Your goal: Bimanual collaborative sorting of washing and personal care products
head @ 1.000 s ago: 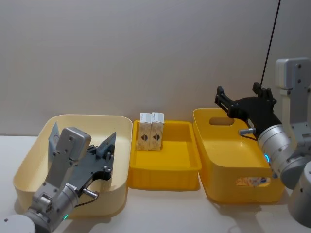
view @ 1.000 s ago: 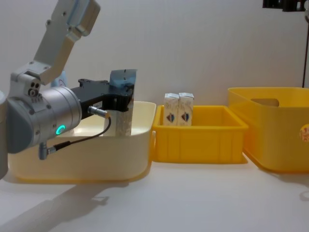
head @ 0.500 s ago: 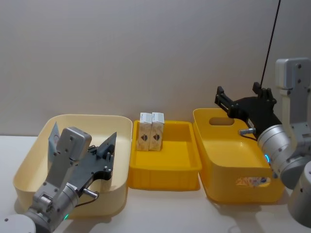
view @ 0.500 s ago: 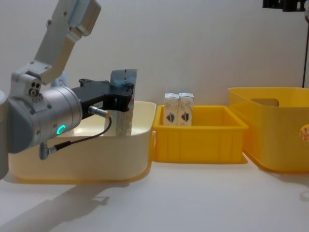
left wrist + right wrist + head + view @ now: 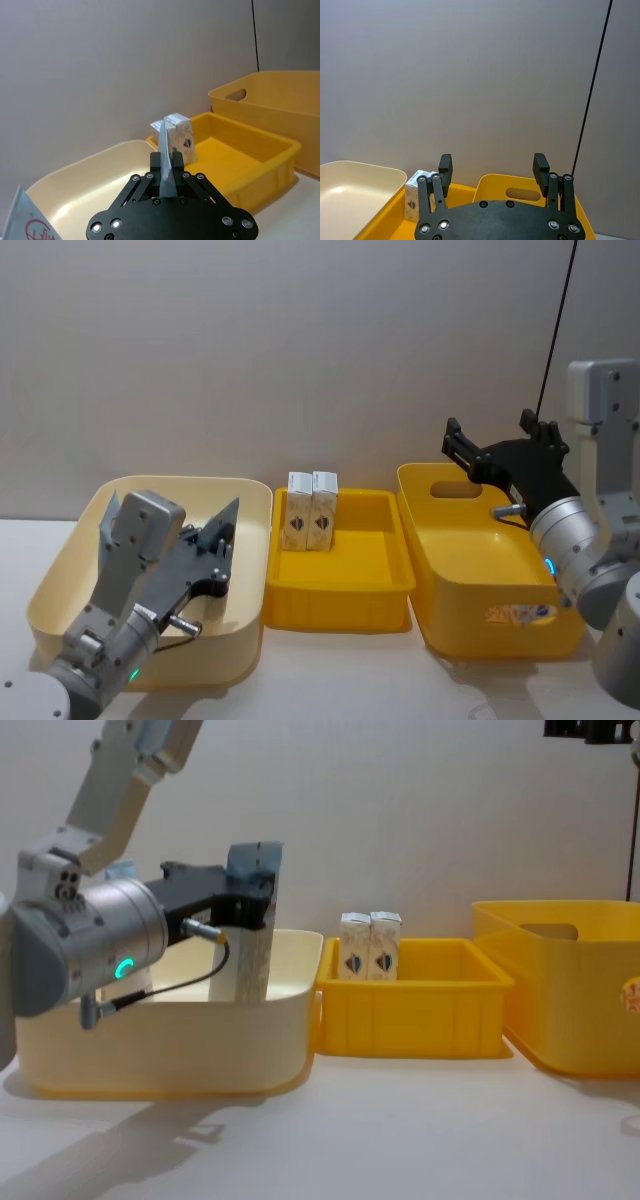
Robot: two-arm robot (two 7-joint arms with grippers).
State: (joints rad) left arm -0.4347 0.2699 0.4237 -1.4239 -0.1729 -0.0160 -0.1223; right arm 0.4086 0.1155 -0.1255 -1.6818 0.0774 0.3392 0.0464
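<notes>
A pale-blue squeeze tube point(image 5: 250, 965) stands upright inside the cream bin point(image 5: 170, 1040), and my left gripper point(image 5: 250, 905) is shut on it just below its flat crimped top. The head view shows that tube's top point(image 5: 228, 518) above the left gripper point(image 5: 222, 545). Another tube with red print point(image 5: 30, 222) leans at the bin's far left end point(image 5: 108, 515). Two small white cartons point(image 5: 312, 510) stand side by side at the back of the shallow yellow tray point(image 5: 340, 605). Over the deep yellow bin point(image 5: 500, 620), my right gripper point(image 5: 497, 432) hangs open with nothing in it.
The three bins stand in a row close to the grey wall, the cream bin on the left, the tray in the middle, the deep bin with a handle slot point(image 5: 455, 491) on the right. A black cable point(image 5: 556, 330) hangs by the right arm.
My left gripper has risen a little and lifted the tube with it inside the cream bin. The right arm and the cartons have not moved.
</notes>
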